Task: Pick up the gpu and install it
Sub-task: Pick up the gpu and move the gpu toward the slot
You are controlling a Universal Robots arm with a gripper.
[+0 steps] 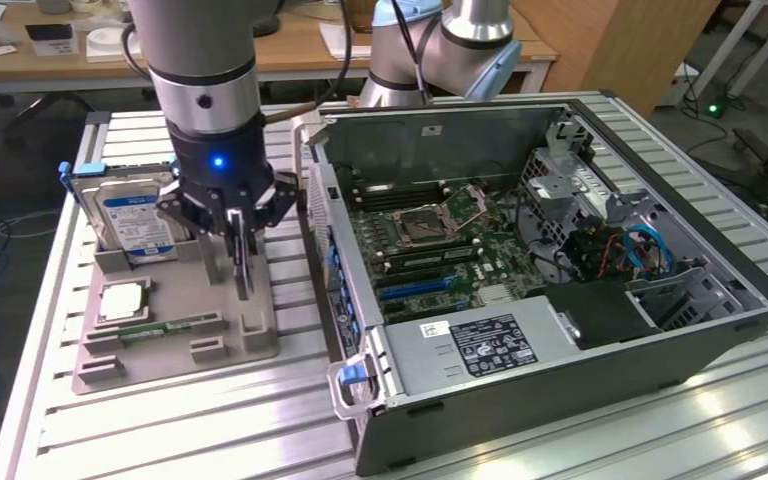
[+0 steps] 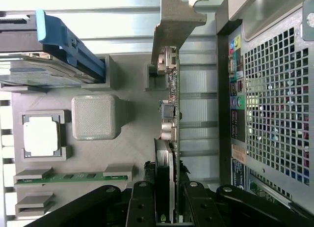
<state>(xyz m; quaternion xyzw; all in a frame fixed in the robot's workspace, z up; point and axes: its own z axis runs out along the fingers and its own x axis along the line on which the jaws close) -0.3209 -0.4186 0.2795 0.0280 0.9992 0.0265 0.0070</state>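
Pinching the top edge of the upright gpu (image 1: 243,270), hand (image 1: 237,232) above grey tray (image 1: 157,352).

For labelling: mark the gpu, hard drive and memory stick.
gpu (image 2: 168,34), wrist view, metal end bracket.
hard drive (image 1: 135,222), exterior view, blue label.
memory stick (image 2: 73,177), wrist view, green board.

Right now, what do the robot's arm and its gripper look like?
The smooth grey cylindrical arm ends in a black wrist section with a small glowing blue light. The black metal gripper has jointed link fingers with round pivot bolts.
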